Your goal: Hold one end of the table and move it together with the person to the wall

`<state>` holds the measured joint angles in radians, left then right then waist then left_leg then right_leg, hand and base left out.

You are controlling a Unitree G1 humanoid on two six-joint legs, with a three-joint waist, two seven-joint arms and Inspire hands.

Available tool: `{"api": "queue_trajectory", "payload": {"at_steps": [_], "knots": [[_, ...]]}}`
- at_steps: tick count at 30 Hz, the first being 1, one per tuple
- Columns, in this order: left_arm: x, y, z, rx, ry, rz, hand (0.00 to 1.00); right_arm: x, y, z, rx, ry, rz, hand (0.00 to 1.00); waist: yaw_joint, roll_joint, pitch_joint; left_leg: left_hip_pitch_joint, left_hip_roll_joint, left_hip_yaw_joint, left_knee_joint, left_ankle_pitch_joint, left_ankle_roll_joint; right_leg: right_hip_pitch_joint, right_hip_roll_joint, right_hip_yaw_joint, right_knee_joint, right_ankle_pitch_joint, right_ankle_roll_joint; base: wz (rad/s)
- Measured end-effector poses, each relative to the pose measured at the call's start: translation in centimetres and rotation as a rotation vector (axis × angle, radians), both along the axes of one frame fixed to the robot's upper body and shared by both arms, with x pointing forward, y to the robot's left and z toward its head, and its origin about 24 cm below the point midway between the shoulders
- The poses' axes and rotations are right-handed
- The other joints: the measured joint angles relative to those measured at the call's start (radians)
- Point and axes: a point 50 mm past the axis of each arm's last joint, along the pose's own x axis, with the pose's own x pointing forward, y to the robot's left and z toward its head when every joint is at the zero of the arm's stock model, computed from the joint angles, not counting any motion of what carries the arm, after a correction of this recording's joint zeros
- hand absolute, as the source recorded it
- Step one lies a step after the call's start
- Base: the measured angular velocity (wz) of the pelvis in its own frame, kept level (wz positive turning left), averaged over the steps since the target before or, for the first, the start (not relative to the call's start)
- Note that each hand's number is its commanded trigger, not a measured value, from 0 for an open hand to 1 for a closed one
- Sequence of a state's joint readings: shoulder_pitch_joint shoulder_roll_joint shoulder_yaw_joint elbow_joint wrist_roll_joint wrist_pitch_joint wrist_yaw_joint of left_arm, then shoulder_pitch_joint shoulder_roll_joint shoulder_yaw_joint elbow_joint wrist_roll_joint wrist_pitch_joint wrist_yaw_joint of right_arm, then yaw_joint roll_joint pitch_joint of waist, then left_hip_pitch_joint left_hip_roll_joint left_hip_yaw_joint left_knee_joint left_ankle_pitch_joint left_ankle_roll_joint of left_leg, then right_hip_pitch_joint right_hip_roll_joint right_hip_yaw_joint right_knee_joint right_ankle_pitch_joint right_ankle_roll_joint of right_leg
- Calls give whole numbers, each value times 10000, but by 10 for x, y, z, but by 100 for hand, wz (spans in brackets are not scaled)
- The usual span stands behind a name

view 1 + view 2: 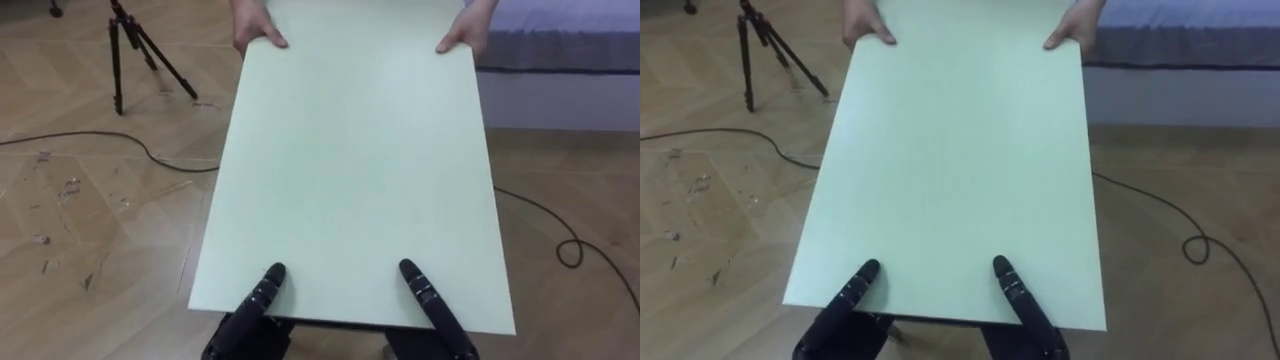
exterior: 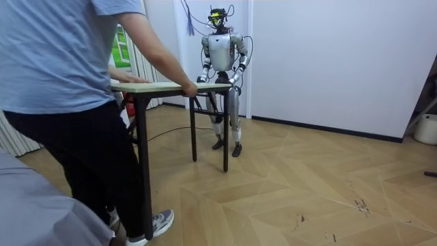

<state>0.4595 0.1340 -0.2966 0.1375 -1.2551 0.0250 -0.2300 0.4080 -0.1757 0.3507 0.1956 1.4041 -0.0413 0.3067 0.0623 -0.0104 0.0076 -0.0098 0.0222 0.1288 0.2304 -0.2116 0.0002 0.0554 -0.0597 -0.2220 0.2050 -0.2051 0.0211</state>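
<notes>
Silver-grey torso, black left hand (image 1: 262,298) and right hand (image 1: 432,298), dark cables looped about the head.

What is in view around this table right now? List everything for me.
table: one, pale green top on dark legs, between the robot and the person.
tripod: one, black, on the wooden floor beyond the table's far left corner.
bed: one, grey-blue cover over a white side, past the table's far right corner.
container: one, white, by the wall at the room view's right.
person: one, blue shirt and dark trousers, holding the table's far end with both hands.
left hand: one, dark, at the table's near edge.
right hand: one, dark, at the same near edge.
</notes>
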Motion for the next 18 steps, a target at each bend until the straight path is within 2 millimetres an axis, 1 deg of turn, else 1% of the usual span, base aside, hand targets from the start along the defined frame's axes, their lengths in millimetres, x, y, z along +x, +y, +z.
{"api": "queue_trajectory", "payload": {"at_steps": [3,6,8,9,11,13,15,16,17,18], "knots": [[-1,0,0,-20,24,-12,100,-1,-1,0,-55,-15,3,100,-45,-39,27,-139,3,-59,119,0,0,-6,10,-46,0,0,0,10],[0,-4,0,-78,-16,-151,100,-3,-4,2,-182,-71,-28,100,-52,-85,55,-417,21,-268,404,-31,-15,-40,26,-271,21,0,-1,19],[0,-6,0,-98,-19,-269,100,-5,-7,1,-267,-78,-160,100,-71,-100,66,-708,110,-467,779,-148,-57,-88,136,-291,97,-10,-30,18],[0,-6,0,-91,-29,-299,100,-5,-8,1,-310,-89,-189,100,-52,-96,65,-794,173,-476,920,-210,-74,-153,182,-273,171,-27,-65,9],[1,-6,1,-113,-89,-292,100,-5,-8,2,-351,-142,-183,100,71,-63,102,-1231,387,-545,1643,-321,-152,-454,349,-284,452,-90,-243,0],[1,-6,1,-166,-86,-290,100,-6,-8,1,-451,-165,-217,100,88,-62,93,-1517,482,-630,1892,-300,-210,-687,454,-274,586,-163,-393,5],[2,-6,1,-129,-55,-342,100,-6,-8,1,-526,-200,-245,100,170,-14,81,-1706,569,-790,1943,-196,-378,-888,639,-103,530,-101,-572,2],[3,-6,1,-120,-59,-368,100,-6,-8,2,-544,-232,-287,100,241,-41,60,-1829,602,-900,1925,-81,-556,-1113,724,24,509,-72,-718,-18],[3,-6,1,-141,-46,-367,100,-5,-10,2,-623,-285,-272,100,271,-63,38,-2068,771,-797,2640,-181,-668,-1292,641,-192,562,-49,-896,-36],[1,-7,0,-213,17,-314,100,-5,-10,2,-641,-276,-218,100,364,20,73,-2172,923,-614,3470,-376,-680,-1279,653,-369,585,-43,-949,-78]]}}
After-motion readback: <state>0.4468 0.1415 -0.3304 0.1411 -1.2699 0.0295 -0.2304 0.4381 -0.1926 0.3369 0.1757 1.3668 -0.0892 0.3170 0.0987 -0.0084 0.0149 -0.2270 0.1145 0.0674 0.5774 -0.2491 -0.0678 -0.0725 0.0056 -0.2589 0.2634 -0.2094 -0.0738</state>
